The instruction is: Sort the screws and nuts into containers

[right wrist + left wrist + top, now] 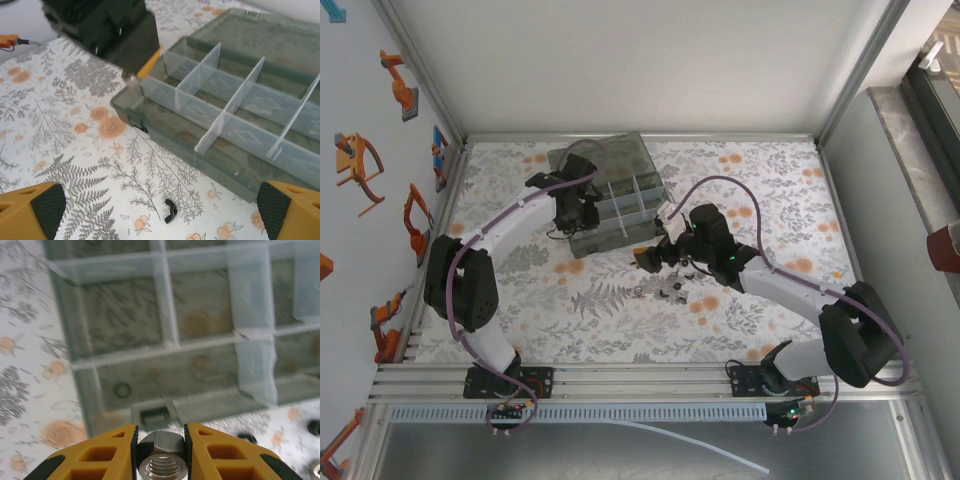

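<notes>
the overhead view reaches me bright and even, lit from above, with short soft shadows under both arms on the worktop point(620, 320). my left wrist view is soft: the organiser box point(125, 325) and its dividers look smeared and milky with glare, while the nut point(161, 460) in the left pincer point(161, 440) at the bottom edge reads sharper. the right wrist view is crisp on the dividers, but its top-left corner blurs dark.

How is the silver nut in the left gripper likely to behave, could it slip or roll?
The nut looks like solid metal, so it is probably stiff and heavy for its size. The left gripper seems to pinch it across flat hex sides, which likely holds, though smooth metal could slip. Released, its flats should stop it rolling far.
</notes>
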Motion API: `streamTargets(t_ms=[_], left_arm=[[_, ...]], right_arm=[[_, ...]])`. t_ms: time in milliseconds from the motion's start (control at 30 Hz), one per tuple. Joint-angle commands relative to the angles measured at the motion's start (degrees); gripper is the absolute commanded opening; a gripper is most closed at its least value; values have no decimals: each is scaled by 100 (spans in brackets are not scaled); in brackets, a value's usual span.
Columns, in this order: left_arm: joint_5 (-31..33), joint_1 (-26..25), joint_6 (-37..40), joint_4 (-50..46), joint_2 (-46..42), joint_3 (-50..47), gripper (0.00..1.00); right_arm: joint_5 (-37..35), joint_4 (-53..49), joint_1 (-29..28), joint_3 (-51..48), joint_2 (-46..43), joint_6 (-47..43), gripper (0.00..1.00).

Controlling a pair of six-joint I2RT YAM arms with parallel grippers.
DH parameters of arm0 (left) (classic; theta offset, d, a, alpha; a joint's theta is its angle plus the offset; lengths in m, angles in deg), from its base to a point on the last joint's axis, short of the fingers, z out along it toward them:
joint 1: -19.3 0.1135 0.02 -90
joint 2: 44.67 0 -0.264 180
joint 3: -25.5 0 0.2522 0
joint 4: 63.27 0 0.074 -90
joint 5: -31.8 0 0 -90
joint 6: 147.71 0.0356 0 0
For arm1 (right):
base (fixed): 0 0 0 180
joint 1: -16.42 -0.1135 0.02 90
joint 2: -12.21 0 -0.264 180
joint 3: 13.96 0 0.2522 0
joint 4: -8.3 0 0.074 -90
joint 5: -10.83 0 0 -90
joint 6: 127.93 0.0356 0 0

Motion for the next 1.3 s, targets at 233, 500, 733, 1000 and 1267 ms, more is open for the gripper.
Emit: streamTargets(t_ms=[233, 500, 733, 1000, 1267], left_arm=[[539, 565, 639, -126, 1141, 918, 23], [565, 629, 627, -99, 1482, 1085, 25], [588, 625, 699, -79, 1711, 1264, 29], [606, 603, 746, -33, 1498, 1221, 37], [498, -226, 649, -194, 696, 822, 39]], right_arm=[[-21, 1819, -23, -1159, -190, 139, 99], [76, 2022, -23, -1224, -148, 201, 99], [37, 1995, -23, -1223, -146, 182, 99], [33, 1977, -23, -1225, -172, 172, 99], [-238, 1545, -18, -1277, -588, 193, 99]])
